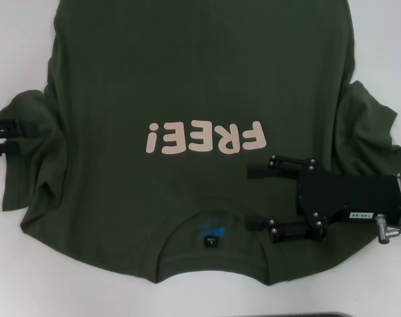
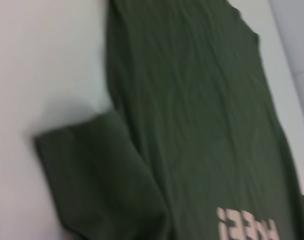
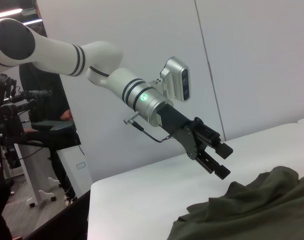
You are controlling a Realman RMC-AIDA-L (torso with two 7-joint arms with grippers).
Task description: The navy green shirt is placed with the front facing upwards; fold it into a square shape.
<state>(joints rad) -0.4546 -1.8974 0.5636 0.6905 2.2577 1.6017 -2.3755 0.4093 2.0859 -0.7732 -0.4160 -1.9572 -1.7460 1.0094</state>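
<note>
Head view: navy green shirt point(image 1: 200, 86) spread print-up across the white table point(image 1: 68, 290), ready for folding; right gripper point(image 1: 256, 198) released at lower right above the collar; left gripper point(image 1: 25, 135) released at the left-edge sleeve

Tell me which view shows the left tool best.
The right wrist view: the left tool shows whole, fingers apart, hanging above the navy green shirt. The head view catches only its tips at the picture's edge beside a sleeve. The left wrist view shows none of it, only shirt.
</note>
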